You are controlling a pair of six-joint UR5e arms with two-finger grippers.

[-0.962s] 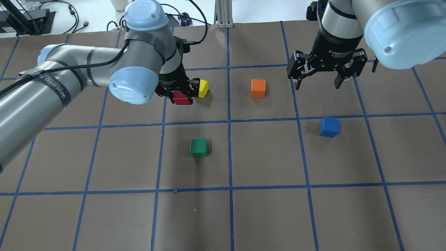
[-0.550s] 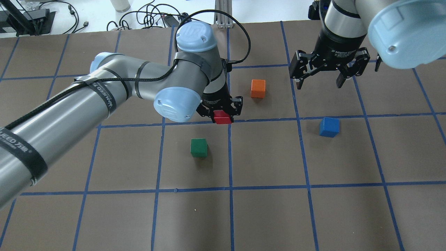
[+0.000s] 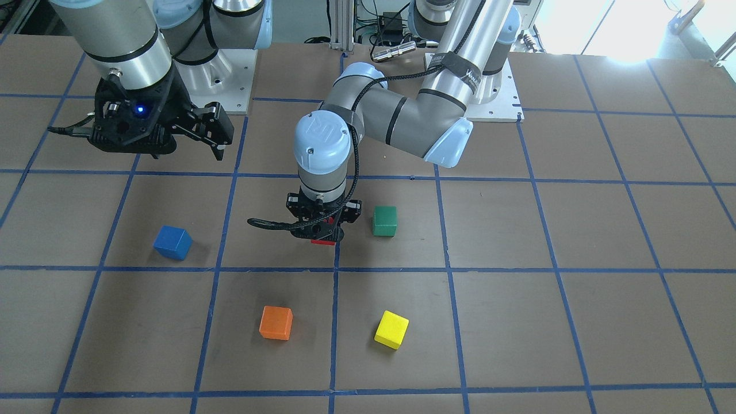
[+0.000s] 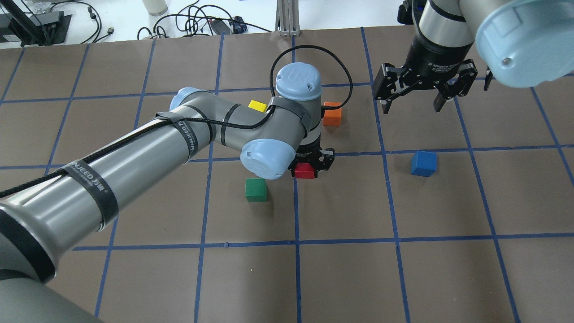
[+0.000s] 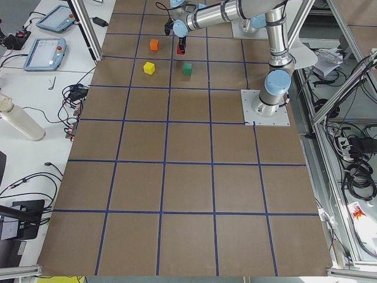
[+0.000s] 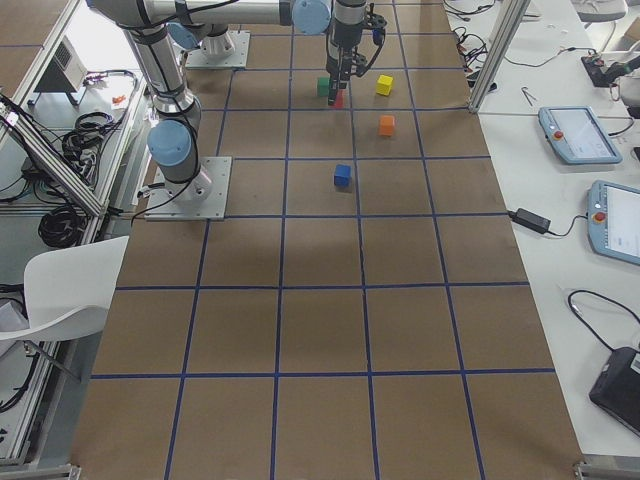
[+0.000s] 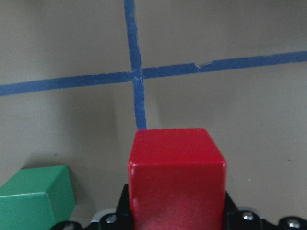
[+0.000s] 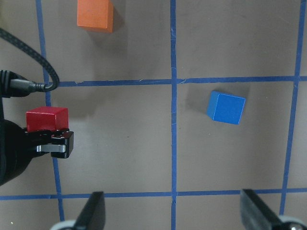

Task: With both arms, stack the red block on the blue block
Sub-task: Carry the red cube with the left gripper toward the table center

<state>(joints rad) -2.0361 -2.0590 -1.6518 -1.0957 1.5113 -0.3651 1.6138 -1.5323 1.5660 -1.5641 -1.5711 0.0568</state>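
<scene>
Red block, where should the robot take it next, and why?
Probably lower it and set it down right there, near the green block. The left gripper is shut on the red block near the table's middle, beside the green block, while the blue block sits apart on the right arm's side. The right gripper hangs open beyond it, so it may take over there.

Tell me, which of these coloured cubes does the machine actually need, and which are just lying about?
Needed: red block, gripped in the left pincer; blue block, lying free; right pincer, open and empty.
Lying about: green block; orange block; yellow block.
</scene>
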